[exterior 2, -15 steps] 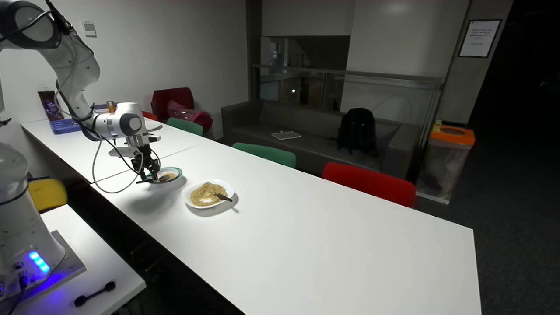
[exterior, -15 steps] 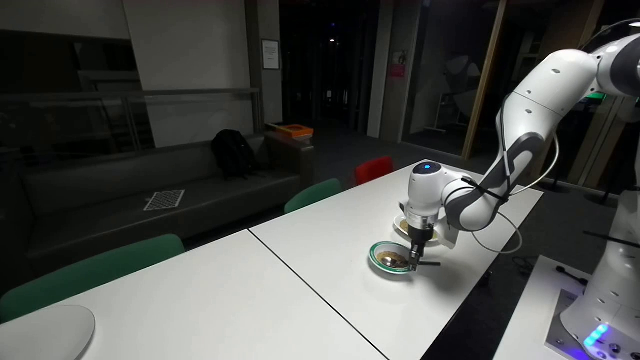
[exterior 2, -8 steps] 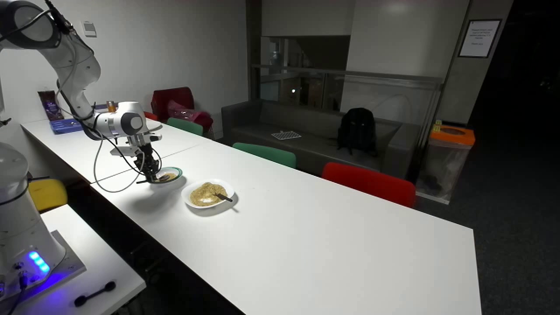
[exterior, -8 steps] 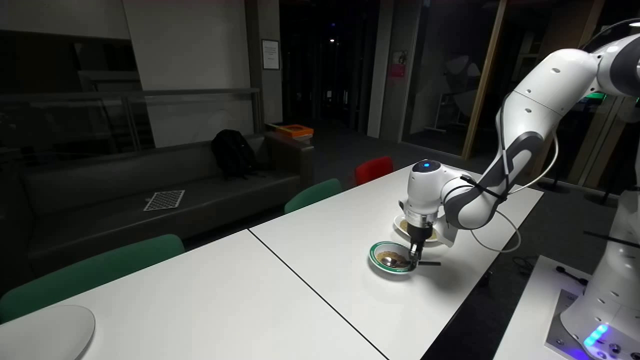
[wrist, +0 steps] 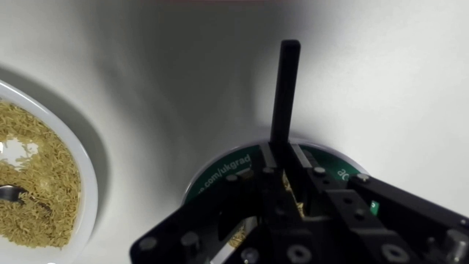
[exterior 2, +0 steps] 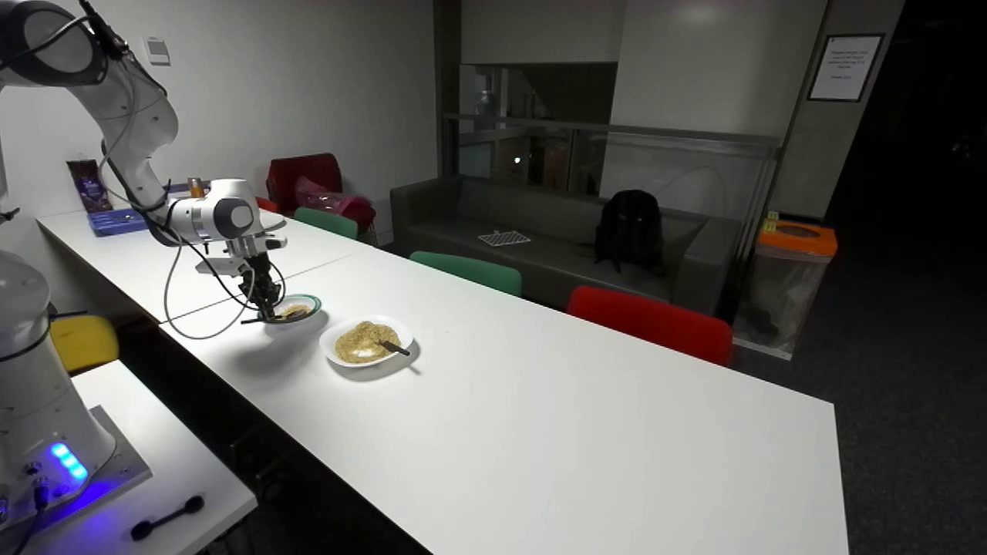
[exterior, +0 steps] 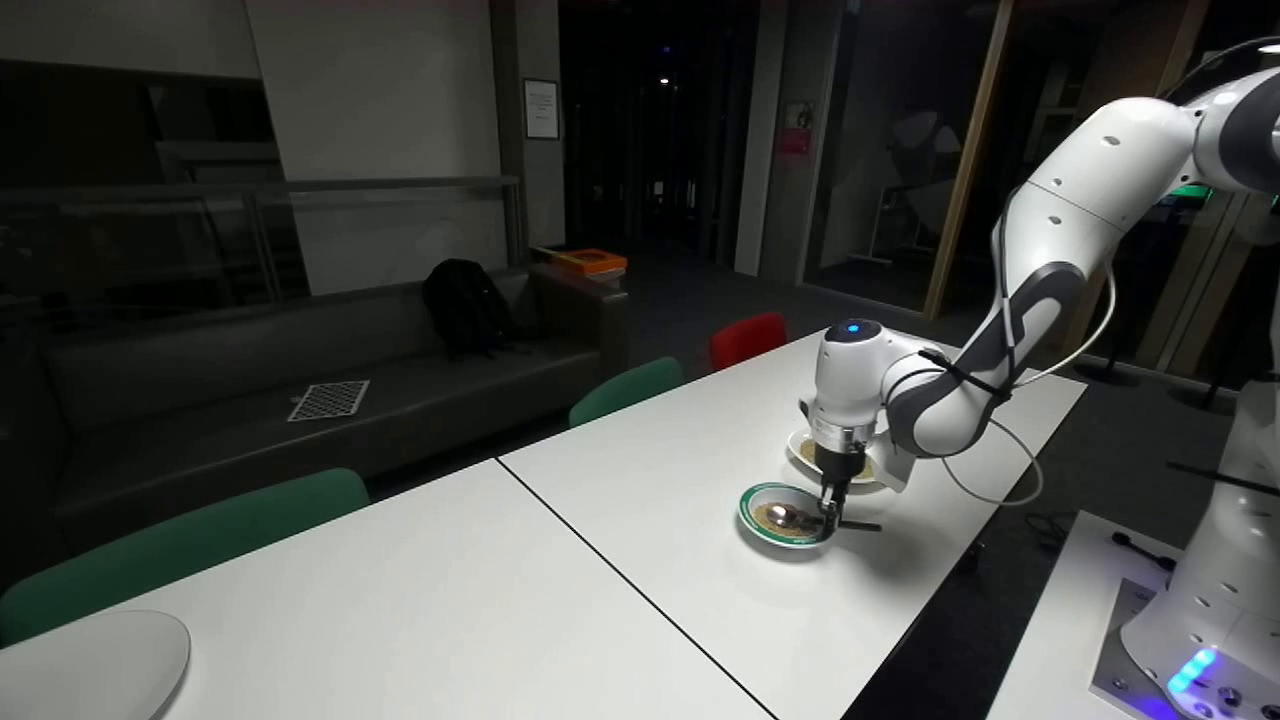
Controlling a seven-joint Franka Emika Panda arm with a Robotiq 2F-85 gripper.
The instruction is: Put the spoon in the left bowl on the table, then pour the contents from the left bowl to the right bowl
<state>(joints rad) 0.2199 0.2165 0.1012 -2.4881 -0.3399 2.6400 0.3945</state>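
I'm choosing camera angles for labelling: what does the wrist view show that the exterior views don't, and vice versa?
Wrist view only: readable lettering on the green-rimmed bowl, and both jaws of the gripper flanking the spoon handle.
Exterior views only: robot arm, sofa and backpack.
Shared: gripper, spoon handle, that bowl, the white bowl, grain and table.

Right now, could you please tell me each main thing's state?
End effector: closed on the spoon.
Spoon: gripped, head over grain in the green-rimmed bowl; contact unclear.
Green-rimmed bowl: upright on the table.
White bowl: upright, more grain inside.
Second spoon: in that grain, ungripped.
Backpack: upright on the sofa.
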